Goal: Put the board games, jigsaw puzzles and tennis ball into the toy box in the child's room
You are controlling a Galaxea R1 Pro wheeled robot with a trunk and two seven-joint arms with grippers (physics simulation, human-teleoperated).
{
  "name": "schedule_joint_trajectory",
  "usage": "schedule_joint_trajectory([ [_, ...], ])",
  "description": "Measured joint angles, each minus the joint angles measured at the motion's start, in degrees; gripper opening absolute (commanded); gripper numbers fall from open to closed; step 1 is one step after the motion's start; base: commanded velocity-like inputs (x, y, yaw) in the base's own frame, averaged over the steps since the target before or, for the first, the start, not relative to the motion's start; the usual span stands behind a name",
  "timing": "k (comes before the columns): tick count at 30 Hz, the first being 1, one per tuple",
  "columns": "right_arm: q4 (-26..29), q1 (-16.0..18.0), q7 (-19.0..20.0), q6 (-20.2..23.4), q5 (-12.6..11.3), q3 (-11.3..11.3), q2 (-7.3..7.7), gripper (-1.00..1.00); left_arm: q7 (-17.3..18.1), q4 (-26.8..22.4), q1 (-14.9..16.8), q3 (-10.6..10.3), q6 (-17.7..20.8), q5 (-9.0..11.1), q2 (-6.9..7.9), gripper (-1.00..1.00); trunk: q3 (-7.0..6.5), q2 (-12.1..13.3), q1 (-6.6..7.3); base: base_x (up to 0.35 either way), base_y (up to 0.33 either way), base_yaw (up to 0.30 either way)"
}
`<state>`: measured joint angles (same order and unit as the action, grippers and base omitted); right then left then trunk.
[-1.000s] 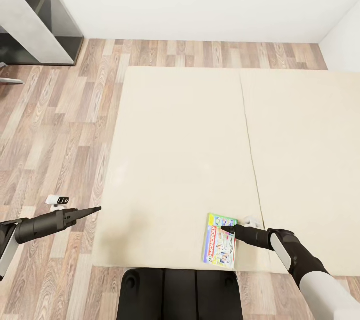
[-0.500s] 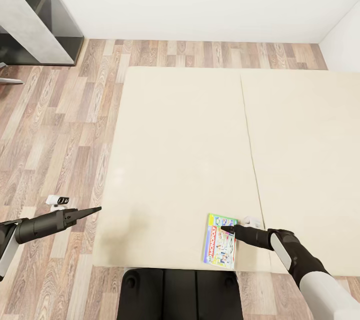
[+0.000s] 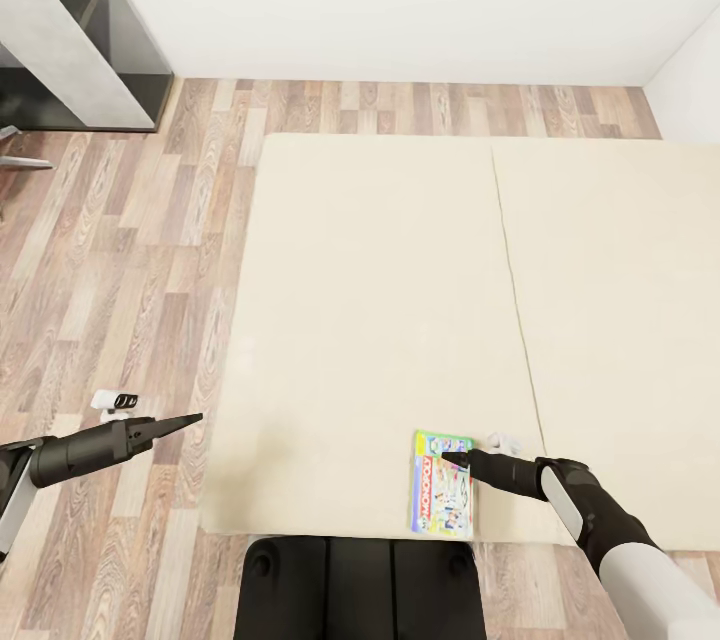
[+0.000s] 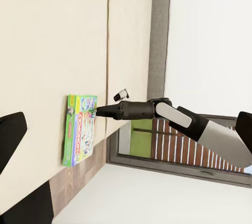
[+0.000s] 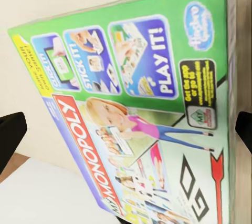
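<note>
Where the board game (image 3: pixel 441 482) lies near the bed (image 3: pixel 400 320) edge, the right pincer (image 3: pixel 450 458) is seen above it, spread open; the left pincer (image 3: pixel 190 418) is empty.

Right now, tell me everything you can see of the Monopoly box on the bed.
The Monopoly box is a flat, rectangular carton, cardboard by the look of it, with a green border and a red Monopoly banner over cartoon figures. It lies face up and closed on the cream bed, near the edge closest to the robot. The right gripper is over its top face with jaws spread across it; contact cannot be confirmed.
</note>
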<state>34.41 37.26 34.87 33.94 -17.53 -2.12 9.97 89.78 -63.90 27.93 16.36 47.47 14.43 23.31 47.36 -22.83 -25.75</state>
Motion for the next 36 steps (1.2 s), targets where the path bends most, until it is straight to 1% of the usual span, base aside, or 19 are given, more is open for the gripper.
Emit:
schedule_joint_trajectory([
  [11, 0.0, 0.0, 0.0, 0.0, 0.0, 0.0, -0.02, 1.0, 0.0, 0.0, 0.0, 0.0, 0.0, 0.0, 0.03, 1.0, 0.0, 0.0, 0.0, 0.0, 0.104, 0.0],
  [21, -0.2, 0.0, 0.0, 0.4, -0.1, 0.1, 0.09, 1.0, 0.0, 0.0, 0.0, 0.0, 0.0, 0.0, 0.01, 1.0, 0.0, 0.0, 0.0, 0.0, 0.01, 0.0],
  [36, -2.5, 0.0, 0.1, 0.8, 0.0, 0.2, 0.62, 1.0, 0.0, 0.0, 0.0, -0.1, 0.0, 0.0, -0.01, 1.0, 0.0, 0.0, 0.0, 0.0, 0.0, 0.0],
])
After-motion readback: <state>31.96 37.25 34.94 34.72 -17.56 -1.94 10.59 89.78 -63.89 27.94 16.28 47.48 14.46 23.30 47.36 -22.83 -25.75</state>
